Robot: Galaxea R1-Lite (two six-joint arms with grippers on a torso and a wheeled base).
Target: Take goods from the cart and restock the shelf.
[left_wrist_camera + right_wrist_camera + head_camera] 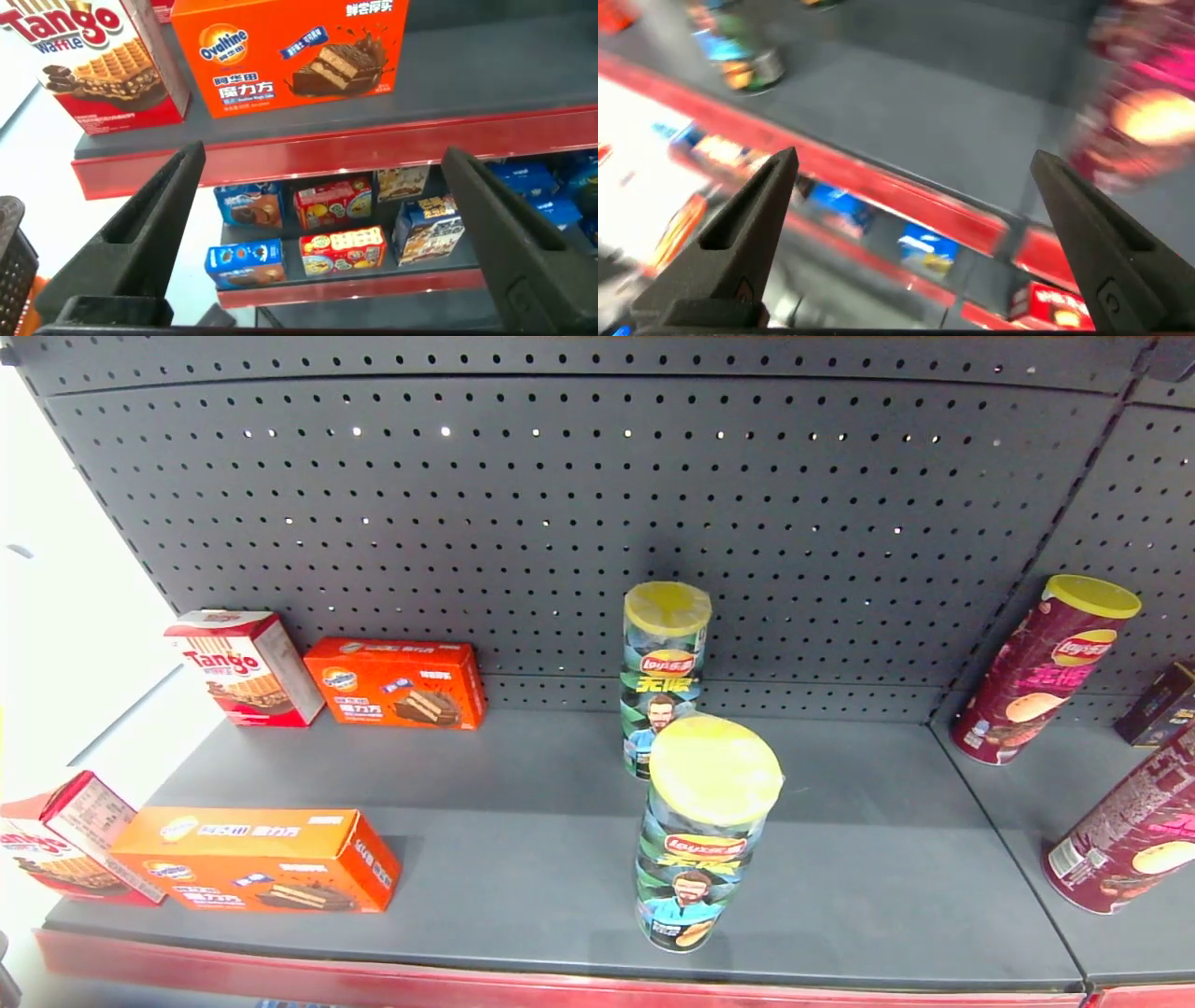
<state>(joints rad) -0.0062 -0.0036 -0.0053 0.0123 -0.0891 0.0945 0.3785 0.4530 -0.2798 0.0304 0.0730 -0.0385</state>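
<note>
In front of the shelf (523,859), below its deck level, left gripper (322,154): fingers spread wide, nothing between them, touching nothing. Past it lie the red front lip (327,159) and a lower tier of small snack boxes (327,233)

Right gripper (915,157): same state, fingers far apart, empty, no contact. It sits off the lip, near the divider to the neighbouring bay

Goods on the deck:
- front green can (700,840): upright near the front edge, long axis vertical, yellow lid up, label facing out
- rear green can (661,677): upright, directly behind the first, close to the pegboard back (560,523), same orientation
- front orange box (257,859): lying on a long side, long axis along the shelf front, printed face outward
- rear orange box (397,681): same lie, against the back panel
- rear wafer box (245,665): standing on end, just left of the rear orange box
- front wafer box (65,849): at the left end, close to the front orange box, turned at an angle

Neighbouring bay on the right: two maroon cans, rear maroon can (1041,667) standing, front maroon can (1130,831) cut off by the frame edge, can't tell its lie
</note>
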